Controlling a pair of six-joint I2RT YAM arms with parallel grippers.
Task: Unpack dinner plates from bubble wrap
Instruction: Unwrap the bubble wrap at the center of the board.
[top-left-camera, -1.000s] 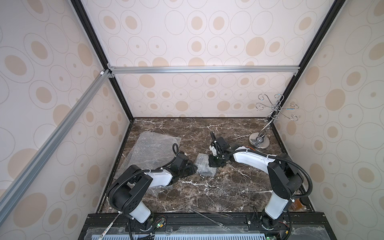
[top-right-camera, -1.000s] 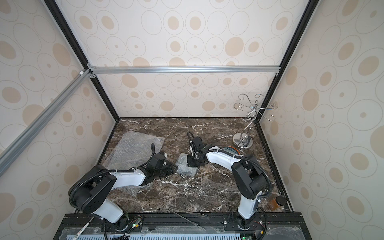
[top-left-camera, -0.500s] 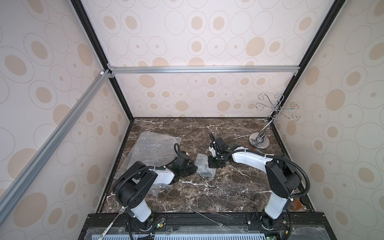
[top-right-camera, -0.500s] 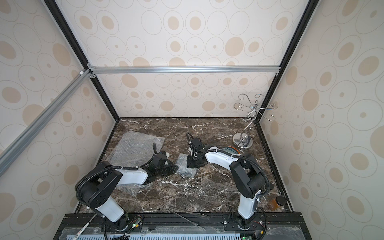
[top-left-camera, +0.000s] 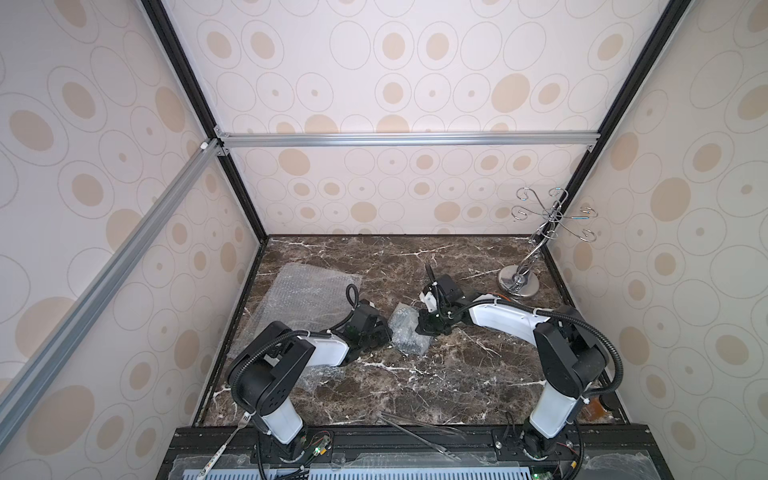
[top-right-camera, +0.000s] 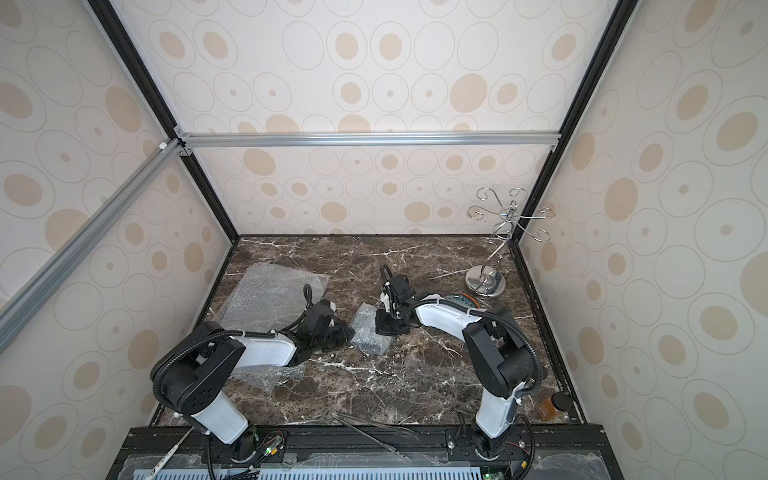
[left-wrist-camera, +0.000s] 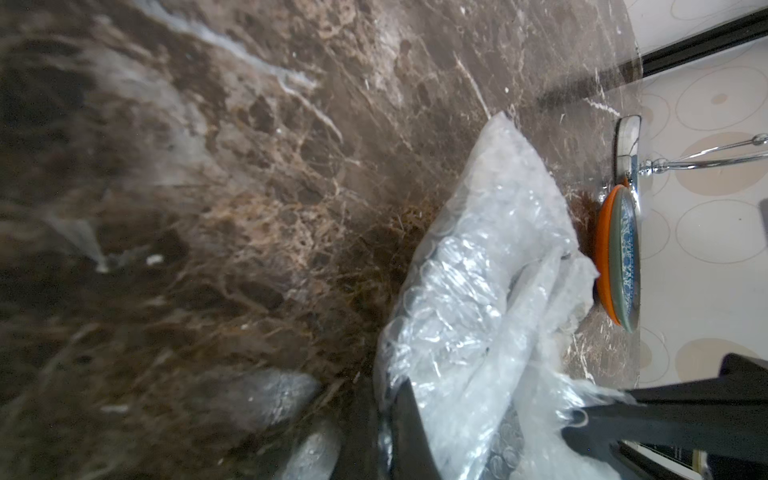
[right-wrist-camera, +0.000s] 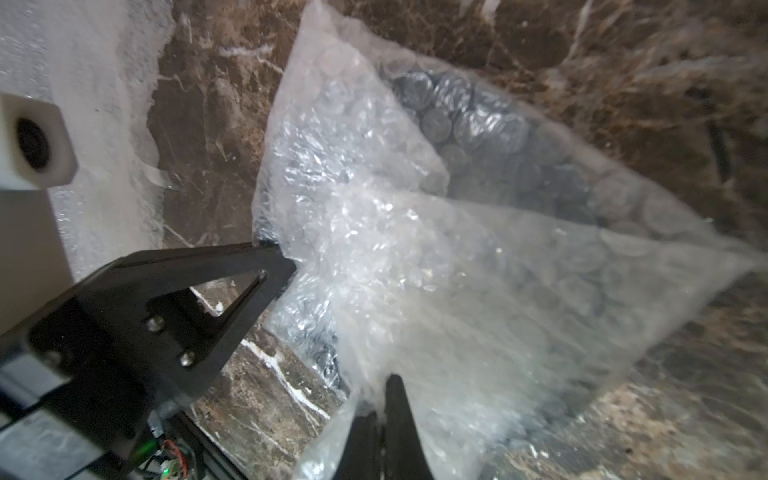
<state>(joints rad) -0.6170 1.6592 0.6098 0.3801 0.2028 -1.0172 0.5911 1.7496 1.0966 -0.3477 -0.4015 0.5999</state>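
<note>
A crumpled bundle of bubble wrap (top-left-camera: 409, 332) lies mid-table, and a dark round shape (right-wrist-camera: 498, 137) shows through it. My left gripper (top-left-camera: 384, 332) is shut on the bundle's left edge, where its fingertips (right-wrist-camera: 284, 255) meet. My right gripper (right-wrist-camera: 382, 399) is shut on the opposite edge of the bubble wrap (right-wrist-camera: 436, 257). Behind the right arm an orange plate (left-wrist-camera: 602, 241) lies under a pale patterned plate (left-wrist-camera: 625, 249); both are partly visible in a top view (top-right-camera: 459, 297).
A flat bubble wrap sheet (top-left-camera: 307, 291) lies at the left, another (top-left-camera: 316, 374) under my left arm. A silver wire stand (top-left-camera: 518, 282) is at the back right. Metal tongs (top-left-camera: 419, 430) and an amber jar (top-right-camera: 555, 405) sit near the front edge.
My left gripper has closed on the edge of the wrapped bundle. The right gripper has stayed shut on the wrap, hardly moving.
</note>
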